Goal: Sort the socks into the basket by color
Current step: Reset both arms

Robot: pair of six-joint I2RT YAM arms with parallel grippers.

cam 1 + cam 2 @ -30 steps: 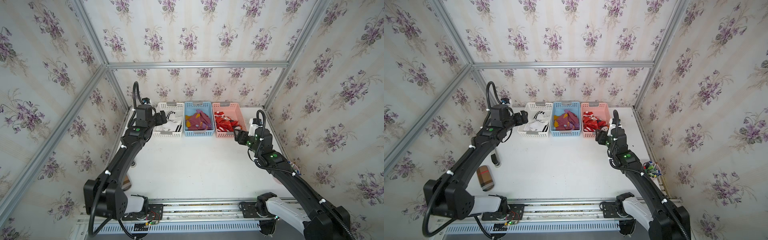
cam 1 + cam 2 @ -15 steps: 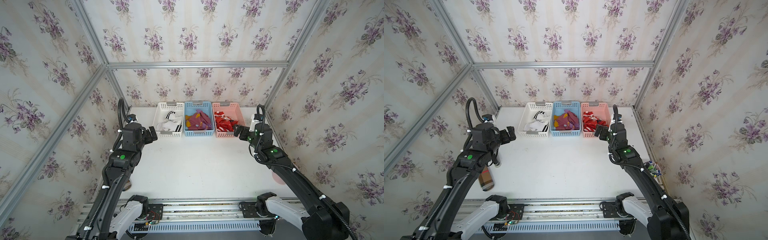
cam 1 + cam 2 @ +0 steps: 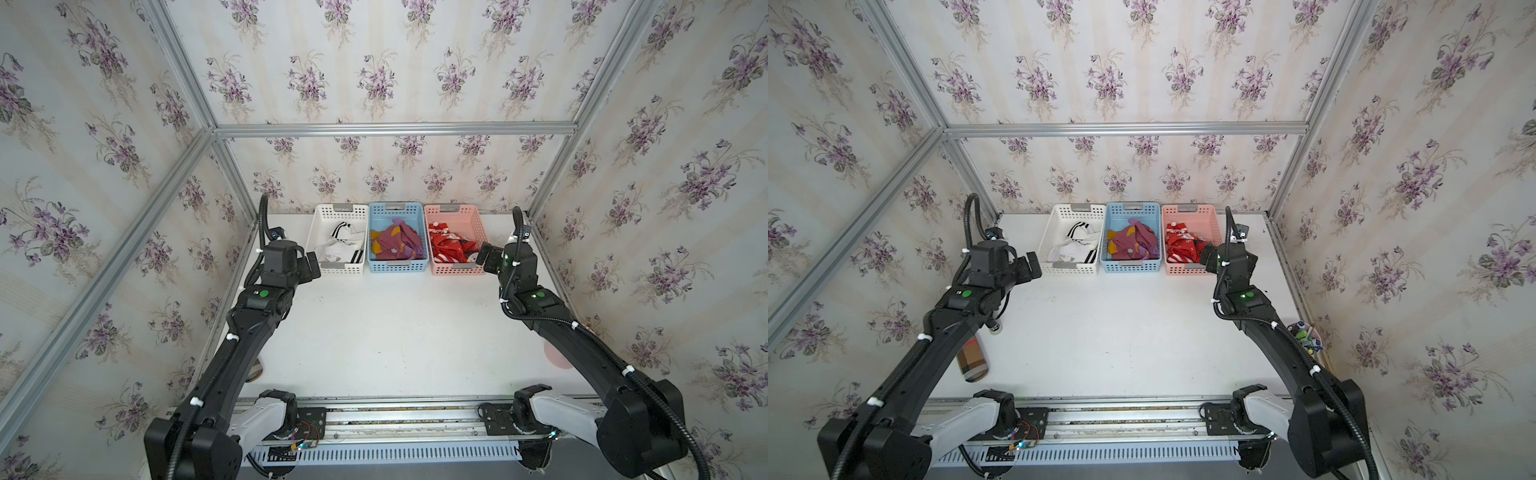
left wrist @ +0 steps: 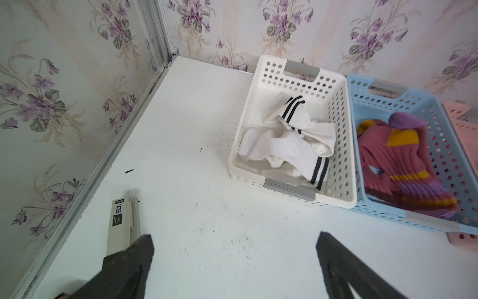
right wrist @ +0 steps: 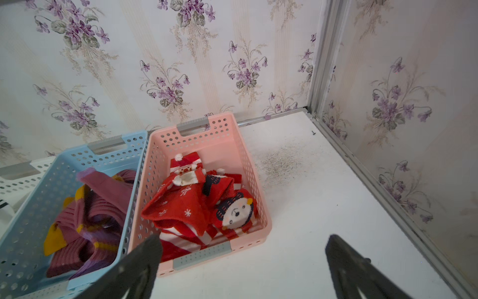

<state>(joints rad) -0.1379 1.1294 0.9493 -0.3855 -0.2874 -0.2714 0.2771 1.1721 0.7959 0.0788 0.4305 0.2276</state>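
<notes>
All visible fabric socks (image 3: 395, 243) lie colour-sorted in three perforated plastic baskets (image 3: 397, 267); left hand (image 4: 234, 236) and right hand (image 5: 244, 238) gape empty; seemingly finished.

The white black-striped socks (image 3: 340, 246) are crumpled in the white basket (image 3: 340, 213); the maroon-purple socks (image 3: 395, 244), mustard-toed, are heaped in the blue basket (image 3: 395, 212); the red Santa socks (image 3: 449, 246) are piled in the pink basket (image 3: 456, 214).
</notes>
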